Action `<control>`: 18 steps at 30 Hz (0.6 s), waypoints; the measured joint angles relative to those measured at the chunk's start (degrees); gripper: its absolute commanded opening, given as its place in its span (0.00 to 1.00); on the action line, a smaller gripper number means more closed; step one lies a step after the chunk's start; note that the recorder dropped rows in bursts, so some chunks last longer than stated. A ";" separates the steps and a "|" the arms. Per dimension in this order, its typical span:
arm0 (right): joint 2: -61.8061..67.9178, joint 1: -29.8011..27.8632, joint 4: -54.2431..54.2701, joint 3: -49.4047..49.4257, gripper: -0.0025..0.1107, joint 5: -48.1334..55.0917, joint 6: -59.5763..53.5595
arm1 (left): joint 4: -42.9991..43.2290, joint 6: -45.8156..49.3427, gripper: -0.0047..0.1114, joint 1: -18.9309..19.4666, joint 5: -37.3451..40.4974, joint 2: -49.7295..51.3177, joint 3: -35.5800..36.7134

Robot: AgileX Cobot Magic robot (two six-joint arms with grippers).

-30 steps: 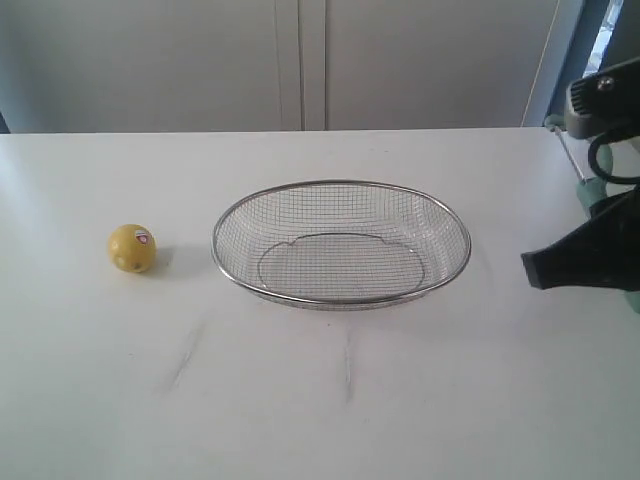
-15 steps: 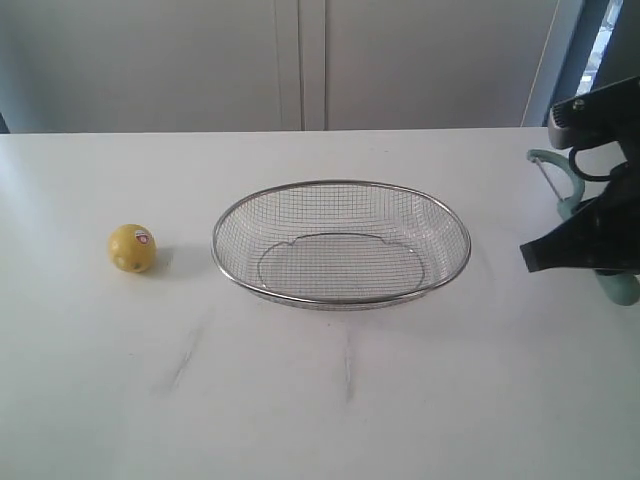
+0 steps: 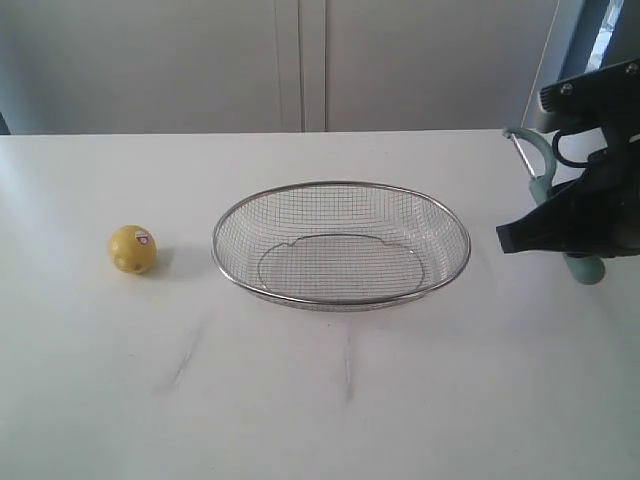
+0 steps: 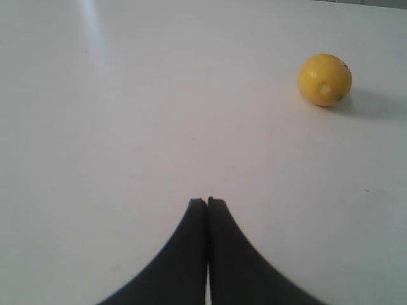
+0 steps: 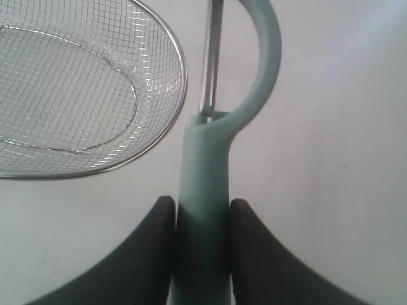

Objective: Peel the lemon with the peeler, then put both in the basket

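Centrally on the white table (image 3: 350,400) stands the basket (image 3: 341,183), an oval of silver wire mesh under a thick metal rim. Its mesh walls and floor show bare, with the pale tabletop visible through them.

Toward the left edge of the table, well apart from the basket, lies the lemon (image 3: 132,249), small, round and yellow. It carries a small red-and-white sticker (image 3: 142,238) on its upper side; any writing on the sticker is too small to read.

Near the right edge, just beyond the basket's rim, is the peeler (image 5: 203,190). It has a pale teal-green handle that opens into a looped head with a thin metal blade across it. The right gripper (image 5: 202,204) holds it: the two black fingers (image 5: 162,235) press against opposite sides of the handle, about a quarter open with the handle filling the gap. The looped head points toward the far edge of the table, and the butt of the handle sticks out below the gripper on the near side.

Over bare tabletop on the lemon's side hangs the left gripper (image 4: 206,203). Its fingers are pressed together at the tips and grasp nothing; the lemon lies well apart from them.
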 measured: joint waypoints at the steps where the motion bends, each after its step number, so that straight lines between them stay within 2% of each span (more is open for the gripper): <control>1: 0.00 0.00 0.00 0.03 0.02 -0.25 0.00 | -0.13 0.00 0.04 0.00 0.15 0.00 0.00; 18: -1.07 0.00 1.04 0.03 0.02 0.30 0.68 | -0.38 0.00 0.04 0.00 0.38 0.00 0.00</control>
